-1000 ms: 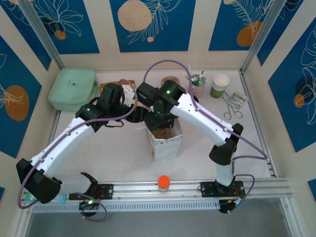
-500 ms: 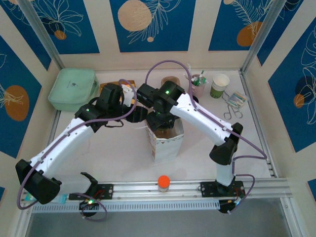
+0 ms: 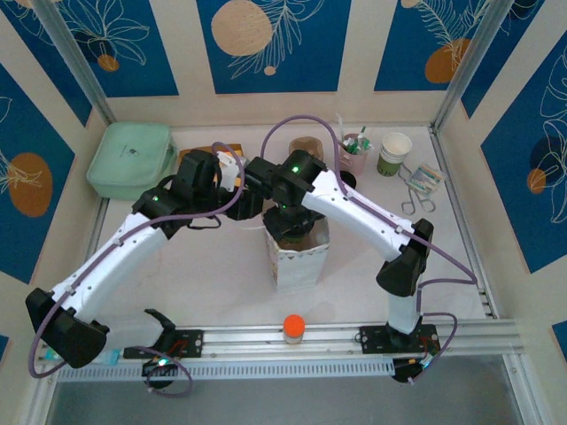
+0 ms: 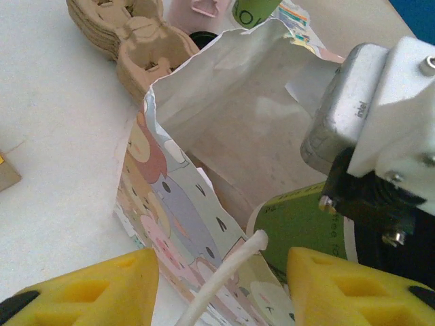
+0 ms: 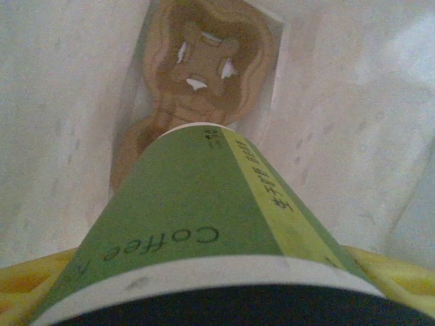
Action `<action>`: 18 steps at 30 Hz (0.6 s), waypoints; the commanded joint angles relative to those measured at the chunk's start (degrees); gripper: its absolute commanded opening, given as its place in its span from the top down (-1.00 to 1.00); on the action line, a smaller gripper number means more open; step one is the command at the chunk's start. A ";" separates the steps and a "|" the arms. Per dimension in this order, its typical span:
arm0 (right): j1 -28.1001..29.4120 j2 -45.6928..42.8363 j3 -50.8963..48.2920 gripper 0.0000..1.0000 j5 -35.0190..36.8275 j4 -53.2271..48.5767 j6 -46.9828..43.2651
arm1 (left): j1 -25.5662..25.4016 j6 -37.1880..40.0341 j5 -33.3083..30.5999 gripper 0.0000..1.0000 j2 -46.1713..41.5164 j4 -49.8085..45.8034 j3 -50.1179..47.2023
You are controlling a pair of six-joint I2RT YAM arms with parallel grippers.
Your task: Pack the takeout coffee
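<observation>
The takeout coffee [image 5: 197, 204] is a green cup with a black lid [image 5: 224, 309]. My right gripper [image 5: 211, 278] is shut on it, a yellow finger on each side near the lid. The cup hangs inside the open paper bag [image 3: 297, 257], above a brown cardboard carrier [image 5: 204, 61] on the bag's floor. In the left wrist view, the cup's green side [image 4: 302, 227] shows just inside the cartoon-printed bag wall [image 4: 170, 190]. My left gripper [image 4: 221, 285] is open at the bag's near rim. The rim and a white cord handle [image 4: 231, 265] lie between its fingers, which stand well apart.
A mint green box [image 3: 131, 159] sits at the back left. A pink cup of sticks [image 3: 354, 152], a lidless green-and-white cup [image 3: 394, 152] and small packets [image 3: 425, 177] stand at the back right. Stacked pulp trays [image 4: 129, 34] lie behind the bag. An orange-capped item [image 3: 293, 328] rests on the front rail.
My right gripper has carried the cup a little lower into the bag. The left gripper has closed a little at the bag's rim.
</observation>
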 commanded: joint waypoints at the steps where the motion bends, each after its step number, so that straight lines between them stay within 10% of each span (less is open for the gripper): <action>1: -0.29 -0.52 0.69 0.56 2.93 -8.43 2.39 | -0.70 -0.11 -0.32 -0.04 -1.25 0.55 0.09; 18: 1.77 1.32 1.95 0.56 -0.87 -6.56 4.14 | -0.77 -0.37 -0.15 0.03 -1.79 0.46 -0.21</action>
